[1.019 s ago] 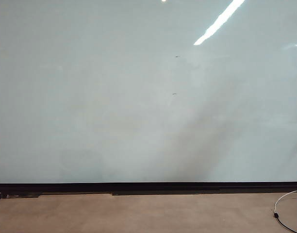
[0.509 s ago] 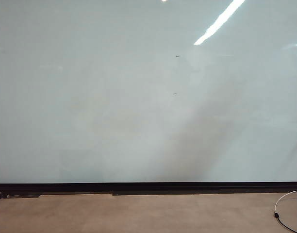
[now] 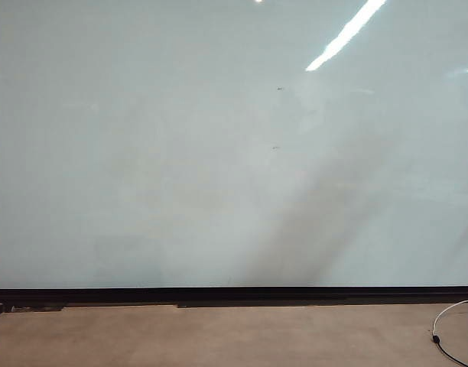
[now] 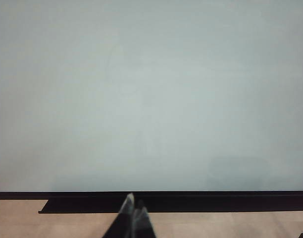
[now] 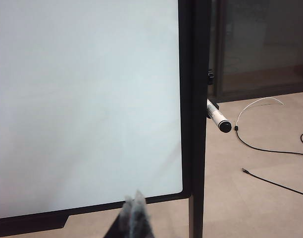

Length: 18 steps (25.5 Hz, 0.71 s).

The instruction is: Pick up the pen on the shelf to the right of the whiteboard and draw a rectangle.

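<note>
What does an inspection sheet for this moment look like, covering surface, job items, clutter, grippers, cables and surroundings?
Surface: large glossy pale grey-white whiteboard with thin black frame, upright, undrawn apart from two tiny dark specks; no rectangle yet.
Job items: slim white-grey pen with black end, sticking out beyond the board's right frame in the right wrist view, not held.
Clutter: nothing seen.
Grippers: left gripper shut, empty, low before the board's bottom edge; right gripper shut, empty, near the board's lower right corner, apart from the pen.
Cables: thin white cable with black plug and black cables on the floor.
Surroundings: pale brown floor; dark panels behind.
</note>
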Available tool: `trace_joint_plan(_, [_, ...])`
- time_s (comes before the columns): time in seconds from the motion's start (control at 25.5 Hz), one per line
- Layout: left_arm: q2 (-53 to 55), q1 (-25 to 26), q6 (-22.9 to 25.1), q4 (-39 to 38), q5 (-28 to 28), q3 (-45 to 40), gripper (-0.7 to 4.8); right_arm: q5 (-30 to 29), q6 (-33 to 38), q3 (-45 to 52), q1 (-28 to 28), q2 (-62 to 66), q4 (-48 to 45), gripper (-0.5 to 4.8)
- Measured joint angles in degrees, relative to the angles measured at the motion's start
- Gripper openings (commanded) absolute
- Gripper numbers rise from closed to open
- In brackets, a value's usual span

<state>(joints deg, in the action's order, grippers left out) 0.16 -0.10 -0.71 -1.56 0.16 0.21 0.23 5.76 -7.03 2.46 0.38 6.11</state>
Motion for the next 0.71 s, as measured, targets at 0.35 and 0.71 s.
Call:
trace_joint_plan(0.35, [0.0,0.0,0.02,0.0,0.02,0.0,-0.04,0.02,-0.02,0.0,0.0,0.04,0.02,-0.06])
trace_joint_plan(0.71, [0.0,0.0,0.0,0.0,0.02,0.0,-0.04,3.98,-2.69,-3.5,0.0,5.88,0.57,-0.06])
